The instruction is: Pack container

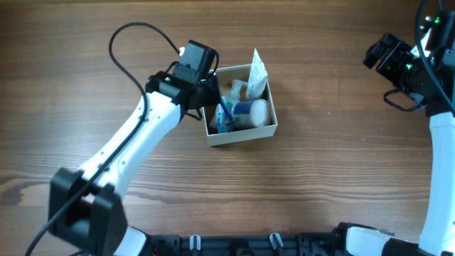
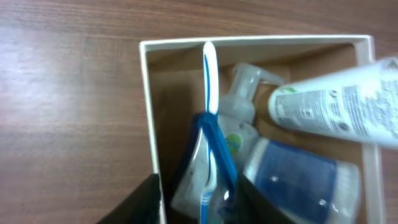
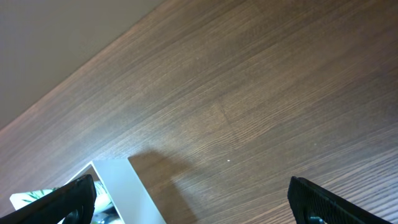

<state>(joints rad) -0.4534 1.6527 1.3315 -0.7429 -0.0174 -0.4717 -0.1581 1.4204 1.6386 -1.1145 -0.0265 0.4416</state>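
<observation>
Toiletries sit in one container (image 1: 242, 134) near the middle of the brown wooden table (image 1: 320, 185): two toothbrushes (image 2: 210, 81), one white tube (image 2: 336, 106), one pump bottle (image 2: 239, 106) and one blue bottle (image 2: 298, 180). The left gripper (image 2: 199, 190) hangs over the container's 9 o'clock wall, its fingers apart with the toothbrushes between them. The right gripper (image 3: 186, 193), out at 2 o'clock, is wide open and holds nothing.

Fine print on the tube (image 2: 336, 106), all illegible.
</observation>
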